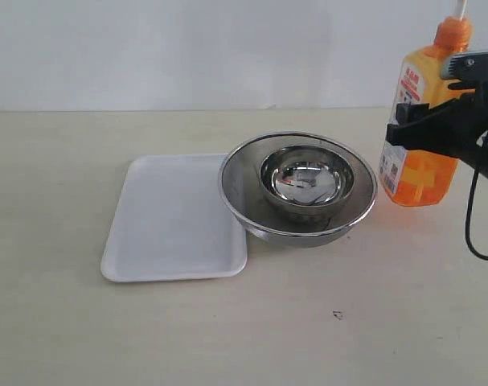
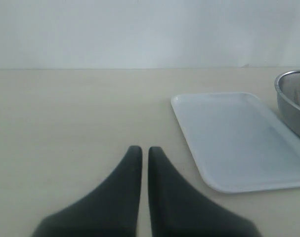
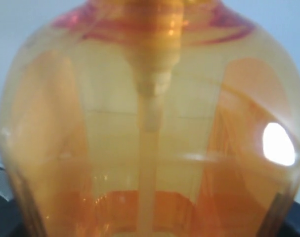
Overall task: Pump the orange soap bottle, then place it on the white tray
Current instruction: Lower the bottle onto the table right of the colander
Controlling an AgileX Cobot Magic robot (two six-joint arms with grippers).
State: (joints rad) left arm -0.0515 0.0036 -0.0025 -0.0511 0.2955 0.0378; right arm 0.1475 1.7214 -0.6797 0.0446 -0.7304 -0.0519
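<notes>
Bottle position: the orange soap bottle (image 1: pixel 420 177) stands upright at 3 o'clock in the exterior view, its pump top cut off by the frame edge. Whether its base touches the table (image 1: pixel 227 338) cannot be told. The right gripper (image 1: pixel 424 122) is clamped across its midsection, with 1 black finger crossing the label. The white tray (image 1: pixel 175 217) lies flat at 9 o'clock of 2 nested steel bowls (image 1: pixel 244 189), and the larger bowl's rim overlaps the tray's edge. The bottle is at 2 o'clock of the bowls, well apart from the tray. The left gripper (image 2: pixel 141 152) has its fingers pressed nearly together, holding nothing.
</notes>
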